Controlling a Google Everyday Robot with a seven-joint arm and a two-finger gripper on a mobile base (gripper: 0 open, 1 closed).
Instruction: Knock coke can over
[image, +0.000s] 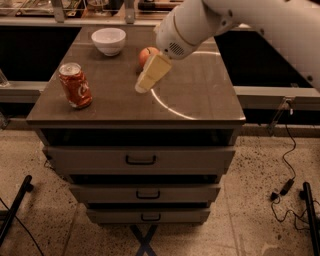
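- Coke can (75, 85) stands upright in the left part of the frame, on the cabinet top (210, 107) near its left front corner. Red-orange body, white script, silver top rim; it looks slightly dented.
- I see nothing touching the can; it has bare surface all around it.
- Gripper (141, 88) sits just left of frame centre, above the middle of the cabinet top, right of the can and well apart from it.
- Its fingers (152, 73) are open, though from this angle they look like one cream wedge, holding nothing.
- The wedge slants down and to the left, its tip pointing toward the can's side of the top.
- I cannot tell whether the tip touches the surface or hangs above it.
- White arm (215, 20) comes in from the upper right of the frame, and its rounded wrist sits directly above the gripper.
- Apple (145, 54) is in the upper centre, partly hidden behind the gripper's upper end.
- White bowl (108, 40) is at the upper left, near the back of the top, behind the can and left of the apple.
- A pale ring mark (172, 110) curves across the right half of the top, and the gripper tip is just beside its left edge.
- Three drawers (100, 160) with dark handles fill the lower centre.
- Black cable (289, 155) trails on the speckled floor at the lower right.
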